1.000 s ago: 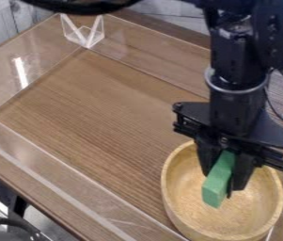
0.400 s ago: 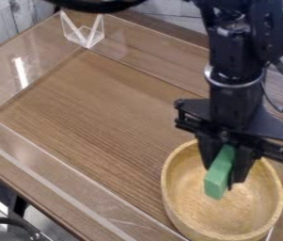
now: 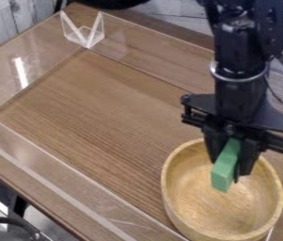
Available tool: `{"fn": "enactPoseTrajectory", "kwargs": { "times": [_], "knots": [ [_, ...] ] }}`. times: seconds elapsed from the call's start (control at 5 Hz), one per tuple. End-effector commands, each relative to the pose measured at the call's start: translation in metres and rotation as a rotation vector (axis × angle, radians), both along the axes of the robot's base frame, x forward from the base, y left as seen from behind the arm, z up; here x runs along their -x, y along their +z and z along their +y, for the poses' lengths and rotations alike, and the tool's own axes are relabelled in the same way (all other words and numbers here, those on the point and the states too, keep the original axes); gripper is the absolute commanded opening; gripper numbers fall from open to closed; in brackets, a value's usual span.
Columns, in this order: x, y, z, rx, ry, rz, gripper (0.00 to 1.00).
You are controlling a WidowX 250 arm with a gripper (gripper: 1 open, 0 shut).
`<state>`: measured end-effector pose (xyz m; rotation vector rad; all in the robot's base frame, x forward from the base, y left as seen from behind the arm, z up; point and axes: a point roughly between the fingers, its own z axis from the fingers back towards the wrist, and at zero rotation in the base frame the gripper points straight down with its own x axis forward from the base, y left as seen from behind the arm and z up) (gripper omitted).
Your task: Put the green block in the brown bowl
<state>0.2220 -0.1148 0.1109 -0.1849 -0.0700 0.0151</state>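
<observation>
Single black arm enters from the top right, forearm dropping nearly straight down. Wrist is vertical, cylindrical, with a wide black cross-piece flaring out to both sides just above the fingers. Gripper (image 3: 235,162) points almost straight down, slightly tilted. Its two dark fingers (image 3: 220,149) hang close together, clamped tight on the green block (image 3: 227,168), which sticks out below the fingertips, tilted a little off vertical. Cable loops off the arm's right side. Upper arm is cut off by the frame edge.

Single raised view, angled down across table (image 3: 93,104).
</observation>
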Motion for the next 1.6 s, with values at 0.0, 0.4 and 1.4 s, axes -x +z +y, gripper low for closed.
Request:
{"fn": "enactPoseTrajectory", "kwargs": {
  "times": [0.0,0.4,1.4],
  "knots": [
    [-0.014,0.011,-0.004,0.027,0.004,-0.054,0.00],
    [-0.022,0.006,-0.006,0.035,-0.002,-0.056,0.00],
    [-0.034,-0.016,-0.001,0.051,-0.015,-0.051,0.00]
  ]
}}
